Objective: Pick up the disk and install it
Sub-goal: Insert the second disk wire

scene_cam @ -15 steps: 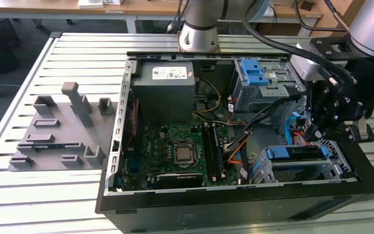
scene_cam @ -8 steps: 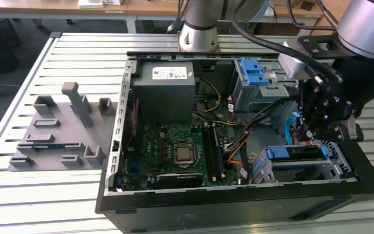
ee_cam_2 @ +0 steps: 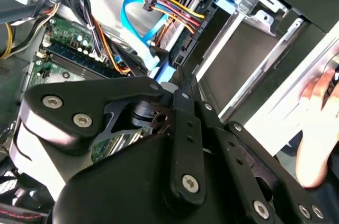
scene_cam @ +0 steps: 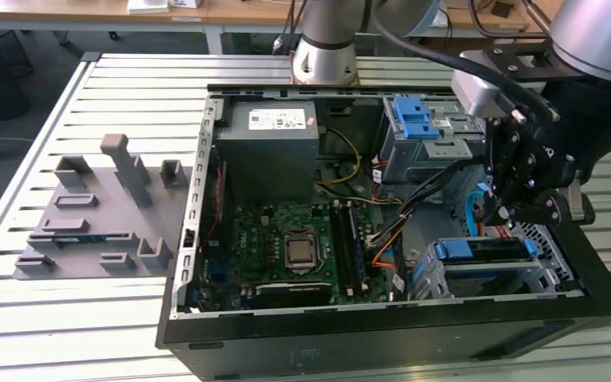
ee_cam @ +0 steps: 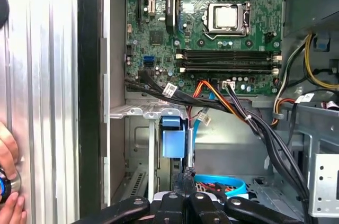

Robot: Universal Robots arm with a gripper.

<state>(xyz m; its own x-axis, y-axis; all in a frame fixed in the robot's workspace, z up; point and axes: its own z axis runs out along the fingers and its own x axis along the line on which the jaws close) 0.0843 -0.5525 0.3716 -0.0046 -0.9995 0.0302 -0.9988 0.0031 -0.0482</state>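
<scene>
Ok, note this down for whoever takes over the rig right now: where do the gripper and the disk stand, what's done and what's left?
Gripper: at about the height of the computer case's open top, at the exterior view's right, right beside the lower drive cage. Open or shut: shut.
Disk: lying in that cage with its blue frame towards the motherboard.
Done: the disk is picked up and in the bay.
Left: cannot tell whether it is fully seated, so check that.
Caution: a person's hand rests on the table beside the case.
</scene>
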